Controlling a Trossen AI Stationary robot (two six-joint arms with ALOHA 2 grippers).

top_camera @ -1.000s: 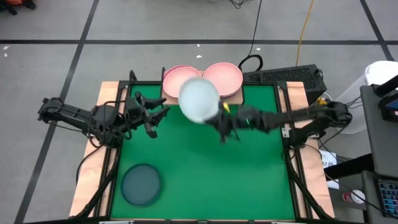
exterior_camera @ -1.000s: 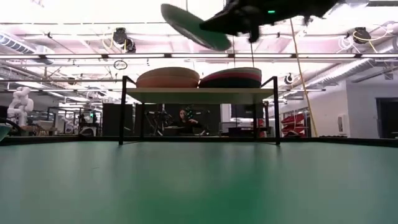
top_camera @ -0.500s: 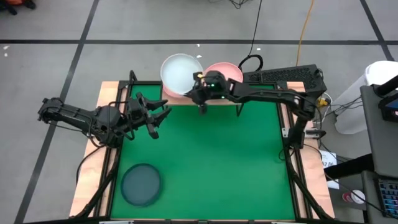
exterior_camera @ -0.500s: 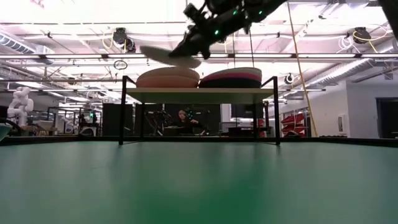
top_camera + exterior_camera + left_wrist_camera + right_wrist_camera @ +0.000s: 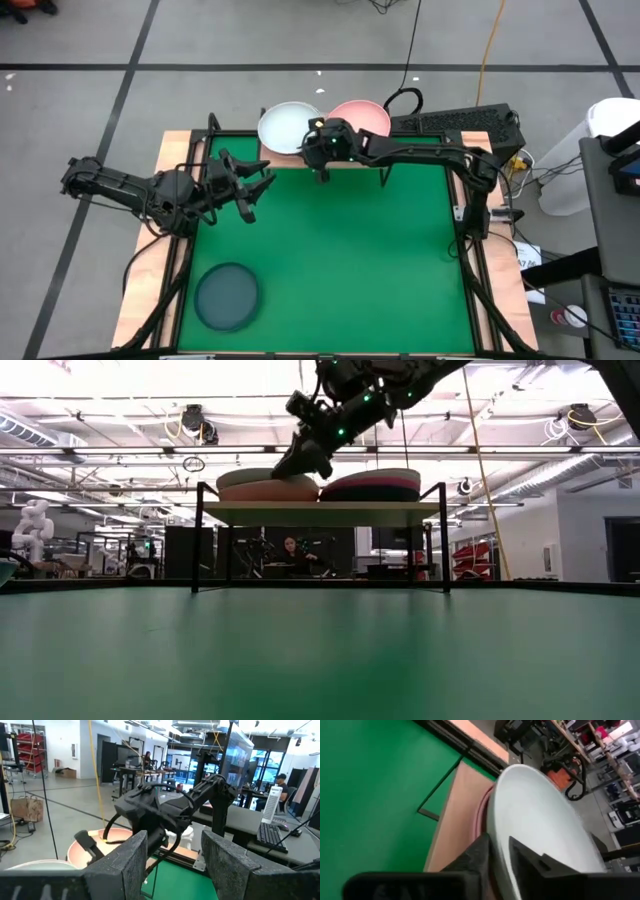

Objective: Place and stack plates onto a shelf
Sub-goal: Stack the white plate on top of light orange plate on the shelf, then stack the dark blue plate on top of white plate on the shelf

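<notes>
Right hand (image 5: 318, 146) pinches rim of whitish plate (image 5: 286, 128), now seated on left pink stack on shelf (image 5: 320, 512). Fingers straddle rim; retracting before fully opening could drag plate off. Left hand (image 5: 250, 185) open, empty.

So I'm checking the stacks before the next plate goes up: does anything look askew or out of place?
Nothing stands out. The pale mint plate sits level on the left stack on the shelf, the right gripper at its rim. One dark teal plate lies flat on the green mat, waiting.
</notes>
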